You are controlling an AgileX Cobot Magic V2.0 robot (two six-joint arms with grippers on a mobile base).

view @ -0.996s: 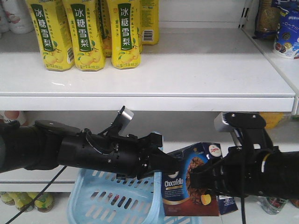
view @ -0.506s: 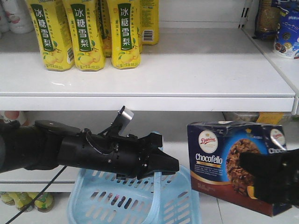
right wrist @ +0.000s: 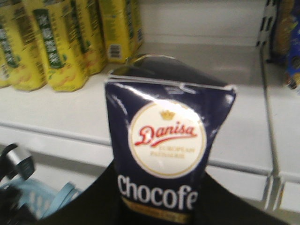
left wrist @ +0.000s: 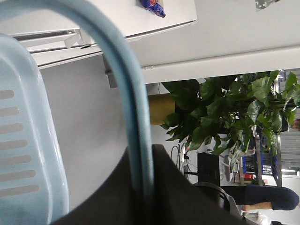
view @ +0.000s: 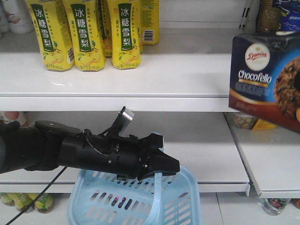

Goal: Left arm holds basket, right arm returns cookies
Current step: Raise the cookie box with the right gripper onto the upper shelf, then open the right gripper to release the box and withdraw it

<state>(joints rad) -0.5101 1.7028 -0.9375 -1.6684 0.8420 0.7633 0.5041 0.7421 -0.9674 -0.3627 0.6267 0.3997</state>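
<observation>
My left gripper is shut on the pale blue loop handle of the light blue basket, which hangs below the arm in front of the lower shelf. In the left wrist view the handle runs down between the black jaws of the left gripper. The navy cookies box floats at the right edge, level with the upper shelf. In the right wrist view my right gripper is shut on the lower part of the cookies. The right arm is out of the front view.
Yellow drink bottles stand at the left of the upper white shelf. A lower shelf lies behind the basket. Packaged goods fill the adjoining right shelf. A potted plant is in the left wrist view.
The cookies box has risen up and to the right, from beside the basket to upper shelf height. The left arm and basket have stayed still.
</observation>
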